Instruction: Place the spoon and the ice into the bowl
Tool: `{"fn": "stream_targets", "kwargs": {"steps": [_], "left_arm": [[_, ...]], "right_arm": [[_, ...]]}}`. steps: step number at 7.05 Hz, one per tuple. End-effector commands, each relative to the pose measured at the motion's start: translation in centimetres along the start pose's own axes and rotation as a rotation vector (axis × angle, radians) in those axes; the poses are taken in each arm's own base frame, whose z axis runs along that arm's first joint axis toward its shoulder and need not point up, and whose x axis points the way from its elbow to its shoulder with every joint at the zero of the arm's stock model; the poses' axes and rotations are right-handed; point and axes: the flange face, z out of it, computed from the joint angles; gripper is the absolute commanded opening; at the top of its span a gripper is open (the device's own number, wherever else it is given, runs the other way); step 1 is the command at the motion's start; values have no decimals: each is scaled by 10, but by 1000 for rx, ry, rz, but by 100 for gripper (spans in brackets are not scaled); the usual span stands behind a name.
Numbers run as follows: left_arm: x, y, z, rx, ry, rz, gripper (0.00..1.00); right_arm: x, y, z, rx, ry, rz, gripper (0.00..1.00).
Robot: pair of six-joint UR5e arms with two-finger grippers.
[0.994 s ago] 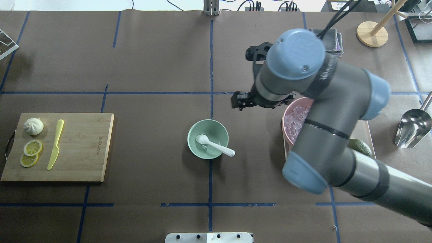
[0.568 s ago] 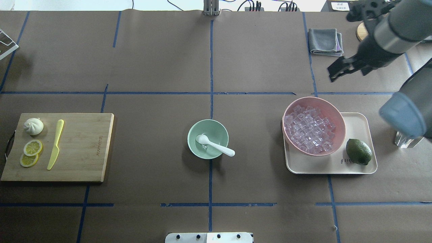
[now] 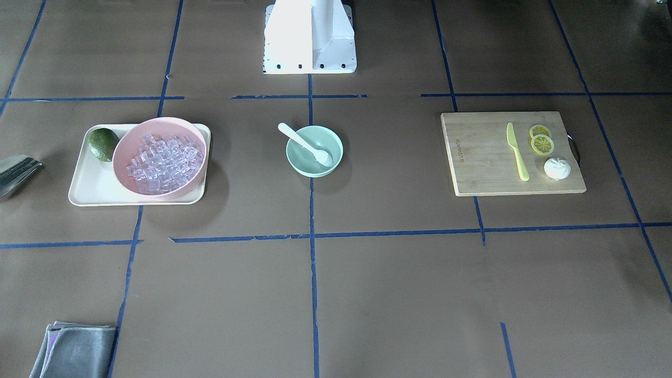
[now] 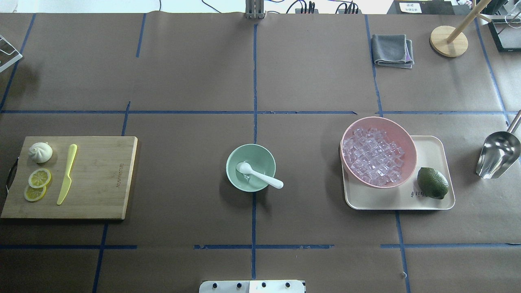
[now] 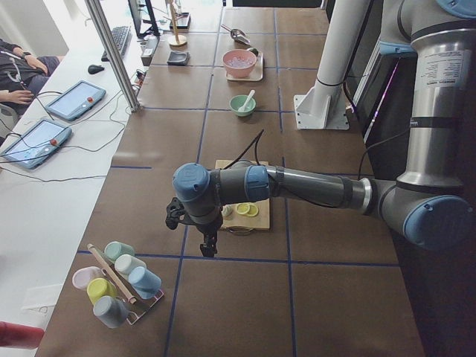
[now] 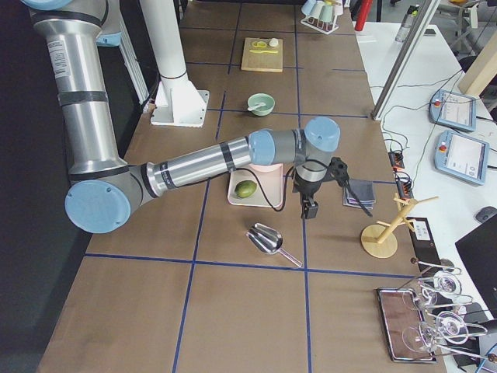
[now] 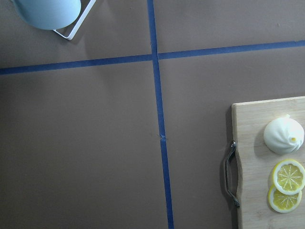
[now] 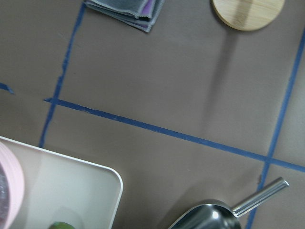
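The mint-green bowl [image 4: 260, 156] stands at the table's middle and also shows in the front-facing view [image 3: 299, 157]. The white spoon [image 4: 260, 175] lies in it, scoop inside, handle over the rim. A faint glassy cube [image 4: 245, 178] lies by the scoop. The ice [image 4: 372, 156] is piled in the pink bowl [image 4: 409, 140] on the right. No arm is in the overhead view. My left gripper [image 5: 208, 248] hangs beyond the cutting board. My right gripper [image 6: 310, 210] hangs beside the tray, near the grey cloth. Both are open.
A cream tray [image 4: 431, 146] holds the pink bowl and a green lime [image 4: 432, 183]. A steel scoop [image 4: 497, 154], a grey cloth [image 4: 392, 49] and a wooden stand [image 4: 448, 40] lie to the right. A cutting board [image 4: 101, 179] with knife, lemon slices and bun is on the left.
My right arm has swung from over the pink bowl to the far right and out of the overhead view. The bowl, spoon and ice have not moved.
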Motion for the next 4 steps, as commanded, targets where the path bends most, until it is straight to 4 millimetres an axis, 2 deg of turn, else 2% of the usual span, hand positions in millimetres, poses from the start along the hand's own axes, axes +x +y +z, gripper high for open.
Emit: {"fn": "stream_targets", "kwargs": {"steps": [1,2,3,4], "left_arm": [[0,0,0,-1,0,-1,100],[-2,0,2,-4,1,-3,100],[-5,0,5,-9,2,-8,100],[-5,0,5,-9,2,-8,100]], "right_arm": [[65,30,11,-20,-25,52,100],[62,23,5,15,-14,28,100],[87,33,31,-4,-16,93,100],[104,61,50,20,-12,94,100]]}}
